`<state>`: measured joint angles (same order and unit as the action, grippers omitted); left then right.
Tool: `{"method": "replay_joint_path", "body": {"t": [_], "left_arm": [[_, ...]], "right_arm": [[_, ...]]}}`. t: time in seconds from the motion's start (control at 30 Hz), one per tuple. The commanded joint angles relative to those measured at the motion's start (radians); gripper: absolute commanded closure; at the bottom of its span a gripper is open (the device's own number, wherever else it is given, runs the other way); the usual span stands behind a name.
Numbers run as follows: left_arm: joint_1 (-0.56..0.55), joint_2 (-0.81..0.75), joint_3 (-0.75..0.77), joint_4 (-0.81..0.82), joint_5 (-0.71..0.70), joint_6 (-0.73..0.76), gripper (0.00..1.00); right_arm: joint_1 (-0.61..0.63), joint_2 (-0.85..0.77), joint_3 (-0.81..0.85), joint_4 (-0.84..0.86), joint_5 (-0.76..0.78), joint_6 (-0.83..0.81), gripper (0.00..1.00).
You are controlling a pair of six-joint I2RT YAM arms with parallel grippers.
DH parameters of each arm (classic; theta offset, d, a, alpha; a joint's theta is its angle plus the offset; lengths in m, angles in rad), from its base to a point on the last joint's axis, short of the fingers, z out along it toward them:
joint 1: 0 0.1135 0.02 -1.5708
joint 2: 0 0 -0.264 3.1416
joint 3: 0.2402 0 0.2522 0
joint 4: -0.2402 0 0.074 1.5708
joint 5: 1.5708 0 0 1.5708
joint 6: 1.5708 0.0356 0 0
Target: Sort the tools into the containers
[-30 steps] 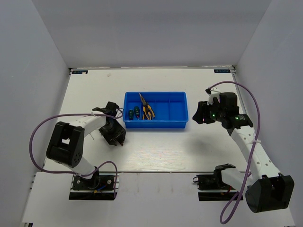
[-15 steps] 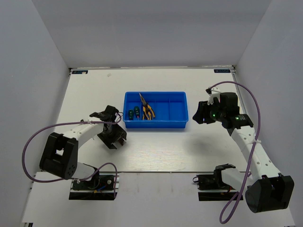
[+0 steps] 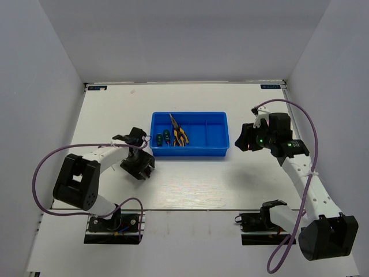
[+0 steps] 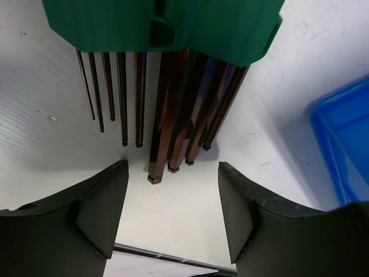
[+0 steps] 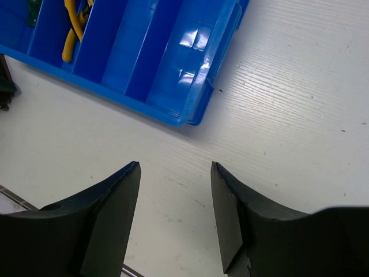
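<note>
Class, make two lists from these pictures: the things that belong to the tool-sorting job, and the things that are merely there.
Belong to the job: hex key set, green-handled screwdrivers, pliers, blue tray.

Merely there: purple cables, white table.

White table (image 3: 190,187) boxed in by plain pale grey walls (image 3: 184,40), evenly lit.

The shallow blue tray (image 3: 190,153) holds two green-handled screwdrivers (image 3: 162,138) in its left compartment and yellow-handled pliers (image 3: 179,134) in the next; fanned reddish hex keys (image 4: 173,115) in a green holder (image 4: 161,29) lie outside it on the worktop (image 4: 277,115)
</note>
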<state>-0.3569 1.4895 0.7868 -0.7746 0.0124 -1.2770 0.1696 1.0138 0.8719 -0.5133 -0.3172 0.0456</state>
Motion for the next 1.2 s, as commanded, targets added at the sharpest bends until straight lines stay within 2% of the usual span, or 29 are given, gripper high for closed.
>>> {"method": "replay_joint_path", "body": {"t": [0.0,0.37,0.43,0.47,0.53,0.63,0.73,0.8,0.83,1.17], "left_arm": [[-0.004,-0.002,0.04,-0.002,-0.032,-0.055,0.27],[-0.004,0.028,0.049,-0.032,-0.104,-0.09,0.33],[-0.004,0.028,0.04,-0.032,-0.104,-0.09,0.39],[-0.004,0.038,0.04,-0.032,-0.104,-0.09,0.49],[-0.004,0.038,0.031,-0.022,-0.104,-0.09,0.56],[-0.004,0.049,0.031,-0.022,-0.104,-0.09,0.57],[-0.004,0.049,0.031,-0.04,-0.115,-0.09,0.69],[-0.004,0.031,0.009,-0.04,-0.127,-0.09,0.69],[-0.004,0.031,0.009,-0.049,-0.138,-0.09,0.73],[-0.004,-0.098,-0.075,-0.107,-0.157,-0.071,0.73]], "right_arm": [[-0.008,-0.018,-0.002,0.022,-0.019,-0.004,0.42],[-0.018,-0.026,-0.002,0.016,-0.029,-0.007,0.42],[-0.021,-0.027,-0.001,0.015,-0.031,-0.007,0.42],[-0.022,-0.029,-0.001,0.013,-0.029,-0.007,0.42],[-0.024,-0.027,0.001,0.013,-0.033,-0.007,0.42],[-0.03,-0.031,0.001,0.013,-0.036,-0.007,0.42],[-0.033,-0.027,0.001,0.009,-0.042,-0.003,0.42],[-0.036,-0.03,0.001,0.01,-0.045,-0.004,0.42],[-0.039,-0.029,0.001,0.012,-0.046,-0.001,0.42],[-0.048,-0.032,0.001,0.006,-0.057,-0.001,0.42]]}}
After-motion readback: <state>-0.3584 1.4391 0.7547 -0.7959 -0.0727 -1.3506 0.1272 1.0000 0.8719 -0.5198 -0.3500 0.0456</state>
